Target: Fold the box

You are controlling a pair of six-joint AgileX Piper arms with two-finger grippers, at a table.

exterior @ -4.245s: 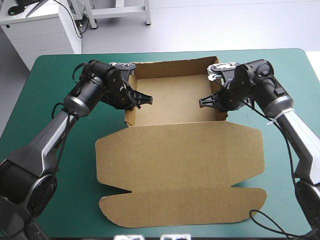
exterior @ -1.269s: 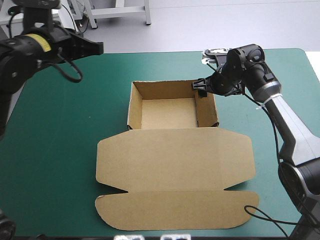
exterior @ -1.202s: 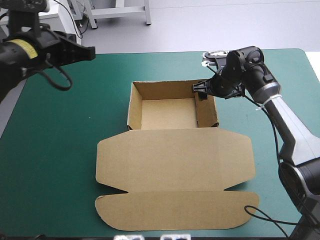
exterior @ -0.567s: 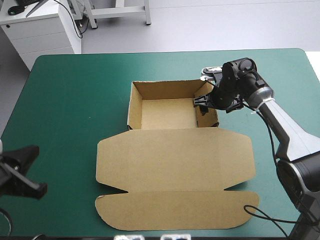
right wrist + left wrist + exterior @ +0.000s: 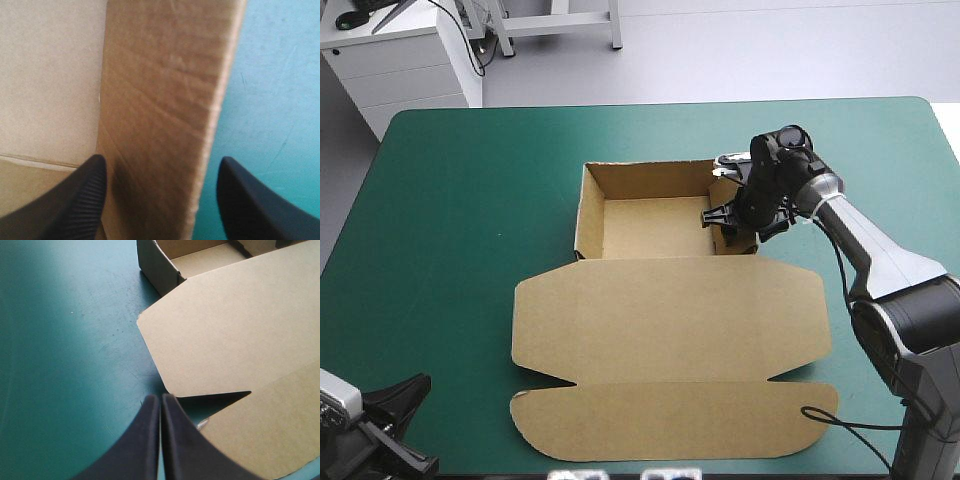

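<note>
Wall tuck in hand: right gripper (image 5: 161,159), fingers apart, straddles the right wall (image 5: 165,85) of the box (image 5: 670,310), to clamp next; left gripper (image 5: 161,399), fingers together, hovers beside the lid (image 5: 240,330)

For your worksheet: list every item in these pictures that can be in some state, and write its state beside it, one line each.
box: open tray, four walls raised, lid lying flat on the table.
left claw: shut, holding nothing, above the bare table left of the lid.
right claw: open, astride the tray's right wall, not clamped.
</note>
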